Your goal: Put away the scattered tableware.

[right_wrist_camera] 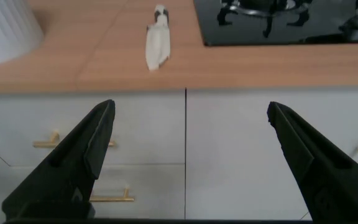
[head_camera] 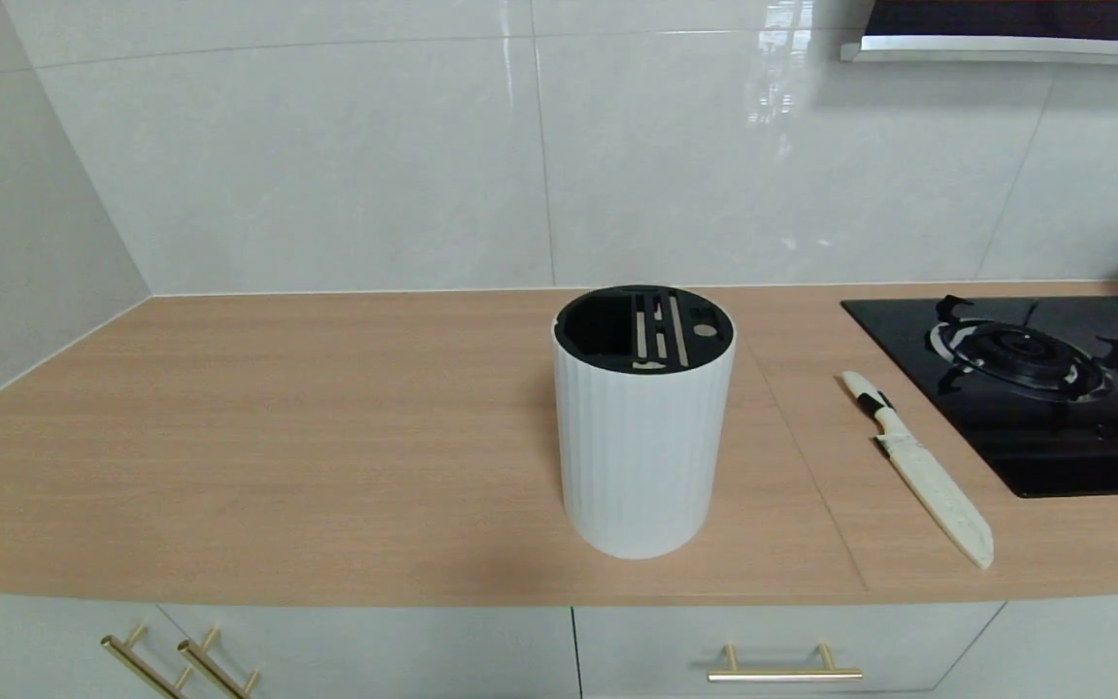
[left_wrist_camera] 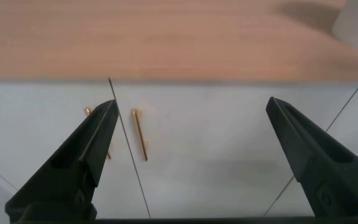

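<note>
The head camera looks down on the table [head_camera: 326,437] from near. Both wrist cameras sit lower, facing the cabinet doors [left_wrist_camera: 229,143]; the right one shares the knife [head_camera: 916,464].

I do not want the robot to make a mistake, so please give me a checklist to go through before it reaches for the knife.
1. Right hand open: ok.
2. Left hand open: ok.
3. Knife flat on the counter, nothing on it: ok.
4. Knife apart from the stove: ok.
5. Holder upright, slots empty: ok.
6. Right hand above the knife: not ok, it faces the cabinet below the counter.
</note>
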{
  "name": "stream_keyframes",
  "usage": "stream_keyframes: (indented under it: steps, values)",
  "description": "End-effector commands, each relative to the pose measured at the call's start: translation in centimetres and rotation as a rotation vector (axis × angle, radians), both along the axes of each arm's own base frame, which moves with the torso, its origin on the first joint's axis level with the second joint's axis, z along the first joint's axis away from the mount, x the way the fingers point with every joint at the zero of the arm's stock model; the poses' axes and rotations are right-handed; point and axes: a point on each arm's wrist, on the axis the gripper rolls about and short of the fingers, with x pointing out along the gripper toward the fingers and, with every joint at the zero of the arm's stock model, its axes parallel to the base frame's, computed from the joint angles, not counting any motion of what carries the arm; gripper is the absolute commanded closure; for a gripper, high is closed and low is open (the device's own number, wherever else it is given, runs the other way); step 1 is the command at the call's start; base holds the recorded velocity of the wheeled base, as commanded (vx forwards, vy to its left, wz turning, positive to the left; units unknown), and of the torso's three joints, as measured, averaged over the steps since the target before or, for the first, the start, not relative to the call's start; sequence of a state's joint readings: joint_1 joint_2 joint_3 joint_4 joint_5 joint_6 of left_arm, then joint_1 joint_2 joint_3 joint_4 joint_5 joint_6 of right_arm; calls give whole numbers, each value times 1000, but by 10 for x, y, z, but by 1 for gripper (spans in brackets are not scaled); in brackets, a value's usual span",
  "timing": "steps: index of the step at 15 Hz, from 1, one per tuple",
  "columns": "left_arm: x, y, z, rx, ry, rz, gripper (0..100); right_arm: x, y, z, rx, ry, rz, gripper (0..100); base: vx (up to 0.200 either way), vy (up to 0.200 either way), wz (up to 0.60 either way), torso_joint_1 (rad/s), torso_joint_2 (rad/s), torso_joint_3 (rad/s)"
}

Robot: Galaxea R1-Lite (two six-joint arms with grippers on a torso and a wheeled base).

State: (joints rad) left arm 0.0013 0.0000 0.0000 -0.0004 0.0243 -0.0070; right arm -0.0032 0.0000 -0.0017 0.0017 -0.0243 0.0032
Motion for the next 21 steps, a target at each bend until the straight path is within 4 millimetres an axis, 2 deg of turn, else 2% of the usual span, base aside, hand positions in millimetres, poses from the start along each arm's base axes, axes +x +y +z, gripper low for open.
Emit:
stream_keyframes:
  steps: [1,15,21]
  values:
    - [0,0,0,1,0,1,0,0,0,0,0,2,0,0,0,0,0,237,-515,-295]
    - [0,0,0,-1,0,1,0,0,0,0,0,2,0,0,0,0,0,247,-529,-284]
    - [0,0,0,-1,0,1,0,0,0,0,-3,2,1,0,0,0,0,30,-68,-33]
